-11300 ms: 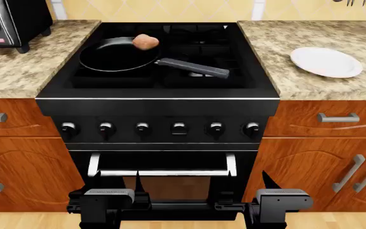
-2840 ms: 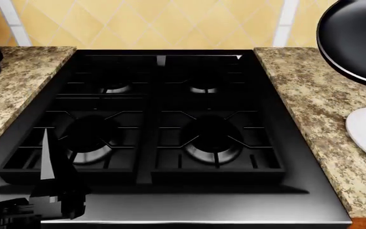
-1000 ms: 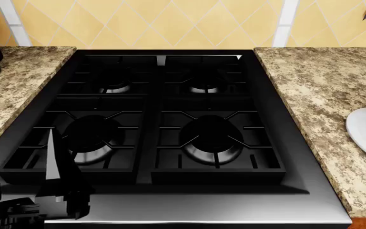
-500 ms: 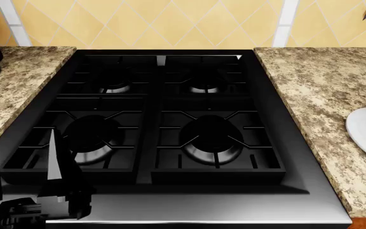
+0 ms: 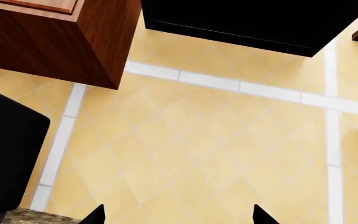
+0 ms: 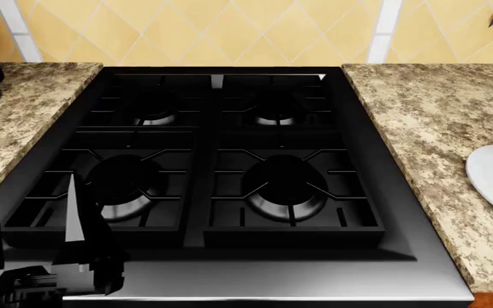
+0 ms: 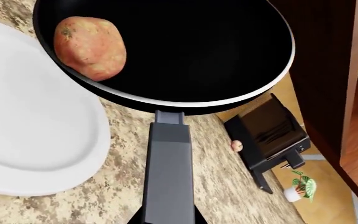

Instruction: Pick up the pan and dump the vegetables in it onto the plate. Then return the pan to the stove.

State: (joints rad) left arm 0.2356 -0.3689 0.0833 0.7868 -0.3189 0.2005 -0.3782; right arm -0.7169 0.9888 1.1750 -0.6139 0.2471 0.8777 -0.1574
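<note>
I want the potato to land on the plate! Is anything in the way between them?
No, nothing visible is. The potato sits against the pan's rim, right above the bare white plate. Only that rim holds it back.

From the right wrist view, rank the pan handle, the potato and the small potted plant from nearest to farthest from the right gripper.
1. The pan handle: runs straight out from the right gripper.
2. The potato: inside the pan, against its rim on the white plate's side.
3. The small potted plant: far along the counter, past the black appliance.
</note>
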